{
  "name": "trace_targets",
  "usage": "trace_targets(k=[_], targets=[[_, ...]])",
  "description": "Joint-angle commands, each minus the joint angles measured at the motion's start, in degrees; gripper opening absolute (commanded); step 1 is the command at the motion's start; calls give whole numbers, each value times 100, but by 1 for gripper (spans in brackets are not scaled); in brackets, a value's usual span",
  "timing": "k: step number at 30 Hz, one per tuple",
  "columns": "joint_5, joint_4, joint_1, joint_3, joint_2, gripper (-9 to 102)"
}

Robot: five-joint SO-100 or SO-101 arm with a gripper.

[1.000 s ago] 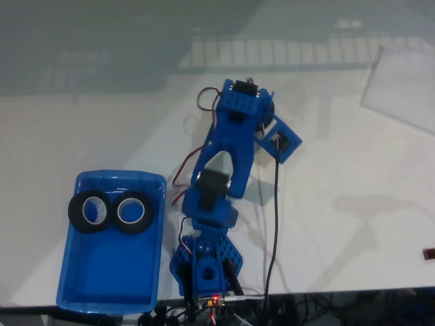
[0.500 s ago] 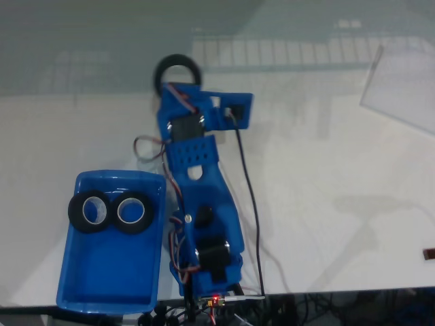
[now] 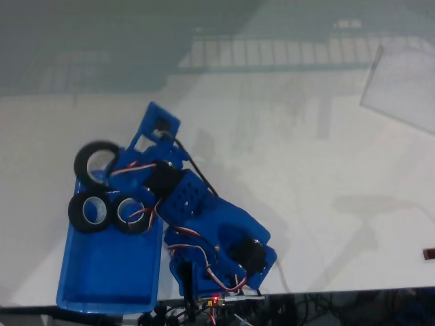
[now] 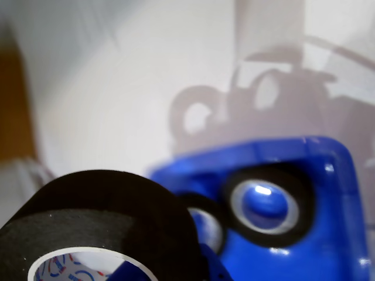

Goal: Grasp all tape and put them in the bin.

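In the fixed view, my gripper [image 3: 109,168] is shut on a black tape roll [image 3: 94,163], holding it on edge over the far end of the blue bin [image 3: 109,272]. Two more tape rolls [image 3: 88,212] [image 3: 130,214] lie flat side by side in the bin's far half, just below the held roll. In the wrist view, the held tape roll [image 4: 99,222] fills the lower left, close to the lens. Beyond it is the bin [image 4: 334,234] with one tape roll [image 4: 263,205] fully seen and another [image 4: 206,225] partly hidden.
The near half of the bin floor is bare. A clear plastic sheet [image 3: 401,88] lies at the far right of the white table. A small dark object [image 3: 429,254] sits at the right edge. Cables [image 3: 224,309] bunch at the arm's base by the table's front edge.
The arm has swung left and drawn back from the far middle of the table, carrying the tape roll to the bin's far end. The two rolls in the bin have not moved.
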Motion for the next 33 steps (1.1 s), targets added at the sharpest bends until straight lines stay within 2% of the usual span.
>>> trace_targets(k=[1, 6, 14, 22, 33], targets=[[-387, -105, -202, 316, 158, 0], [-888, -237, -369, 659, 229, 0], [-905, -589, -439, 932, 369, 0], [-580, -747, -431, 958, 510, 22], [-62, -1178, -334, 958, 686, 25]])
